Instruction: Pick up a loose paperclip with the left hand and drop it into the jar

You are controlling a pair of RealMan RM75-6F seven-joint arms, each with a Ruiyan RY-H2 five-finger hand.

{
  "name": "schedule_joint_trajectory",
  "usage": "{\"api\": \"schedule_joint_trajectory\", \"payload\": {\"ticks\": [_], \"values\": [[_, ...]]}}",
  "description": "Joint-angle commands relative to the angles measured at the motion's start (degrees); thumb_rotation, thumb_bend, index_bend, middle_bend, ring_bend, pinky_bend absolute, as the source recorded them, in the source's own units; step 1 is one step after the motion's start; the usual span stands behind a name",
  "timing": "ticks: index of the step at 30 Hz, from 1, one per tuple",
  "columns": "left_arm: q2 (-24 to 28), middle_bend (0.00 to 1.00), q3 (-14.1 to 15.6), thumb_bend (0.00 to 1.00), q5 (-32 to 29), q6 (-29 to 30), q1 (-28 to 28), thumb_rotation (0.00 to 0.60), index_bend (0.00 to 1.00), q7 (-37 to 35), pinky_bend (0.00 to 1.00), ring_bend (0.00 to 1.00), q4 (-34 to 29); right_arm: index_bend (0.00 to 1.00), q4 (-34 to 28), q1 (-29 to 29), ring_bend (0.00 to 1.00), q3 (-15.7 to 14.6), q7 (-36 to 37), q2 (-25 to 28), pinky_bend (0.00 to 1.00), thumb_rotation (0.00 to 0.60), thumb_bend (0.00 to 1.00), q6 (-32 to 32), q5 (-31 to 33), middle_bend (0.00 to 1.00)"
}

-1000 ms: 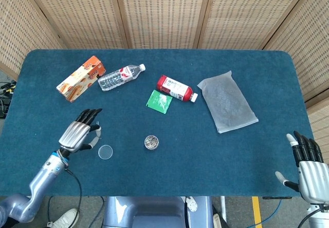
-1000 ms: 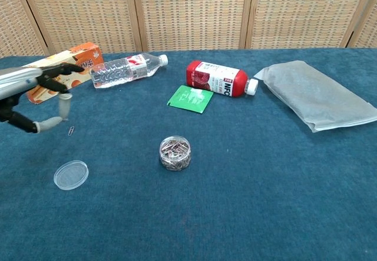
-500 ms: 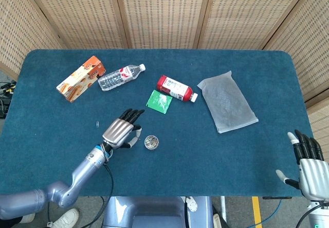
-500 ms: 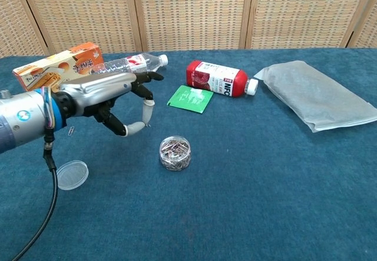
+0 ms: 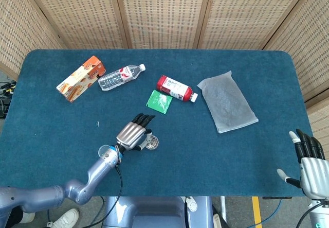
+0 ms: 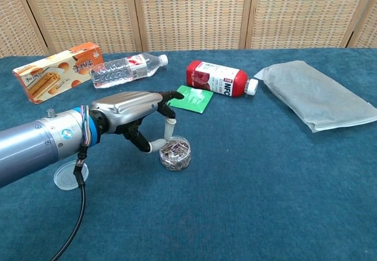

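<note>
Wicker screens back a blue-covered bench (image 5: 247, 151). Left hand (image 6: 134, 115) hovers at the jar's (image 6: 175, 153) 9 o'clock, thumb and forefinger nearly closed; whether they pinch a clip I cannot tell. One loose paperclip (image 5: 97, 124) lies well apart at 9 o'clock. Risk: release short of the rim, since the fingertips look offset.

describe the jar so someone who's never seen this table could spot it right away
On the blue table, look near the middle of the front half, below the green packet and red bottle. The jar is a small, clear, lidless round tub of metal paperclips, the only open container there, with the left robot hand beside it.
</note>
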Motion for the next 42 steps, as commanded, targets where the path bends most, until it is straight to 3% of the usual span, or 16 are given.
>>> {"api": "schedule_joint_trajectory", "payload": {"ticks": [1, 3, 7, 14, 18, 22, 27, 32, 42], "values": [[-0.2, 0.0, 0.1, 0.44, 0.3, 0.4, -0.1, 0.6, 0.64, -0.4, 0.0, 0.0, 0.0, 0.0, 0.0, 0.0, 0.0, 0.0, 0.1, 0.0, 0.0, 0.6, 0.0, 0.0, -0.1, 0.0], [-0.2, 0.0, 0.2, 0.42, 0.3, 0.5, -0.2, 0.6, 0.47, -0.3, 0.0, 0.0, 0.2, 0.0, 0.0, 0.0, 0.0, -0.1, 0.1, 0.0, 0.0, 0.6, 0.0, 0.0, 0.0, 0.0], [0.1, 0.0, 0.2, 0.26, 0.1, 0.3, -0.3, 0.6, 0.2, -1.0, 0.0, 0.0, -0.6, 0.0, 0.0, 0.0, 0.0, -0.1, 0.2, 0.1, 0.0, 0.6, 0.0, 0.0, -0.2, 0.0], [1.1, 0.0, 0.2, 0.16, 1.9, 1.7, -0.1, 0.6, 0.01, -4.0, 0.0, 0.0, -1.9, 0.0, -0.1, 0.0, 0.0, -0.2, 0.0, 0.0, 0.0, 0.6, 0.0, 0.1, -0.4, 0.0], [3.5, 0.0, -0.1, 0.16, 3.5, 4.0, 0.7, 0.6, 0.0, -5.6, 0.0, 0.0, -3.9, 0.0, -0.1, 0.0, 0.0, -0.3, -0.1, 0.0, 0.0, 0.6, 0.0, 0.1, -0.5, 0.0], [11.1, 0.0, 0.2, 0.14, 6.0, 8.8, 3.4, 0.6, 0.0, -5.5, 0.0, 0.0, -9.2, 0.0, -0.3, -0.1, 0.0, -0.5, -0.1, 0.0, 0.0, 0.6, 0.0, 0.3, -1.0, 0.0], [23.3, 0.0, 3.3, 0.02, 8.7, 13.8, 8.8, 0.6, 0.0, -5.3, 0.0, 0.0, -15.9, 0.0, -0.5, -0.3, 0.0, -0.8, 0.0, 0.2, 0.0, 0.6, 0.0, 0.7, -1.7, 0.0], [31.6, 0.0, 6.9, 0.0, 9.8, 22.8, 17.0, 0.6, 0.0, -6.7, 0.0, 0.0, -18.3, 0.0, -0.9, -0.5, 0.0, -1.2, -0.3, 0.3, 0.0, 0.6, 0.0, 1.2, -2.5, 0.0], [38.4, 0.0, 11.8, 0.0, 13.0, 34.5, 29.4, 0.6, 0.0, -19.3, 0.0, 0.0, -16.7, 0.0, -0.9, -0.9, 0.0, -1.8, -0.2, 0.3, 0.0, 0.6, 0.0, 1.7, -3.9, 0.0]]}}
